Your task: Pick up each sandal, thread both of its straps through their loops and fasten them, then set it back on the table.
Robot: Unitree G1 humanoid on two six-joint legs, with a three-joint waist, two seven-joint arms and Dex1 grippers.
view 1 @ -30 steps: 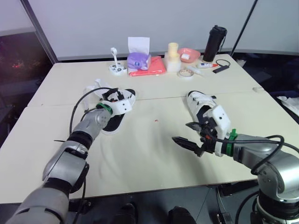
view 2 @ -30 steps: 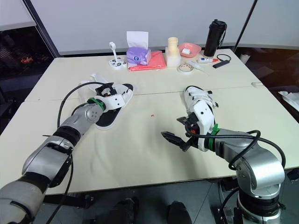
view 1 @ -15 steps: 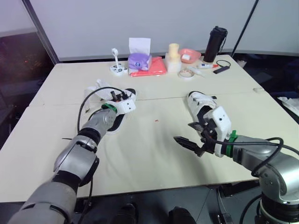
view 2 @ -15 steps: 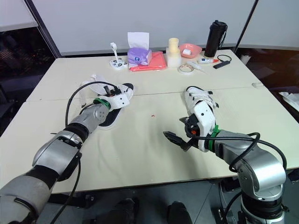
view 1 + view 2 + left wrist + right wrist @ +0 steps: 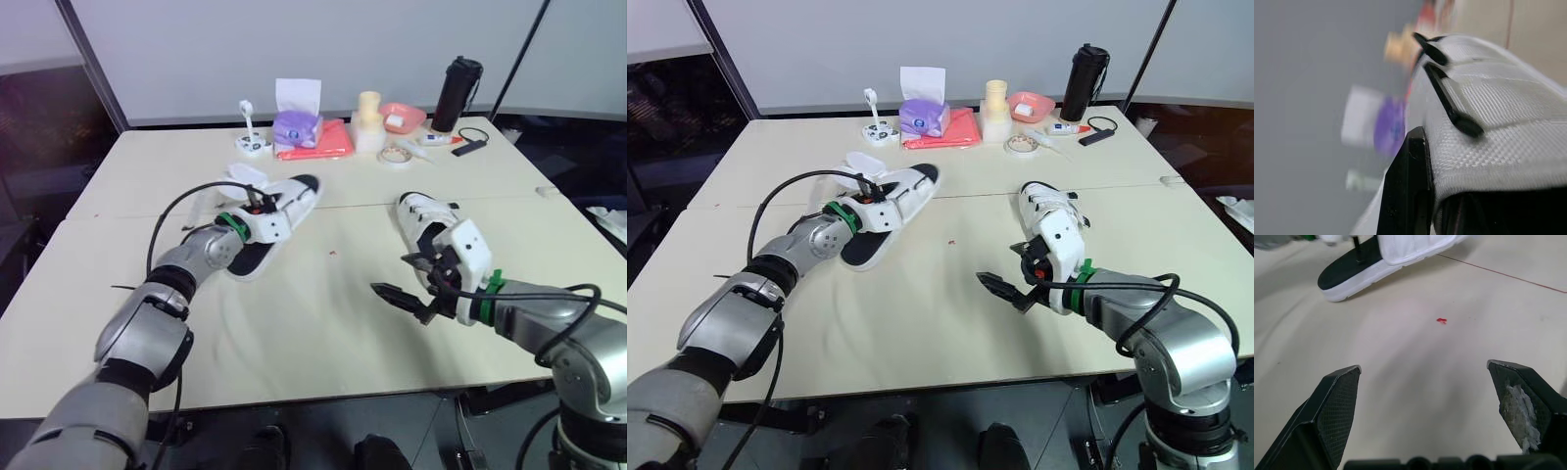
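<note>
While the left gripper point(image 5: 255, 203) clamps its white strap point(image 5: 1498, 127), the left sandal point(image 5: 289, 201) is being lifted off the left half of the table point(image 5: 294, 333), black sole down and held at a slant. Its heel points toward the robot and its toe toward the far clutter. In the left wrist view a black finger point(image 5: 1410, 191) presses flat against the woven strap, so the fingers are closed tight on that sandal. Whether the toe end touches the tabletop, I cannot tell. An open white strap sticks out at the sandal's far side.

The right sandal point(image 5: 429, 217) rests flat on the table's right half, well apart from the left one, with its white straps on top. The right gripper point(image 5: 389, 274) hovers just in front of it, nearer the robot and over bare tabletop. Its fingers point(image 5: 1334, 406) are spread wide and grip nothing. A small red speck point(image 5: 1442, 320) marks the table between the two sandals.

Along the far edge stand a purple tissue box point(image 5: 294, 127), a red cloth point(image 5: 321, 145), a cream stack point(image 5: 368, 122), a pink bowl point(image 5: 400, 116), a tape roll point(image 5: 395, 155) and a black bottle point(image 5: 458, 93).
</note>
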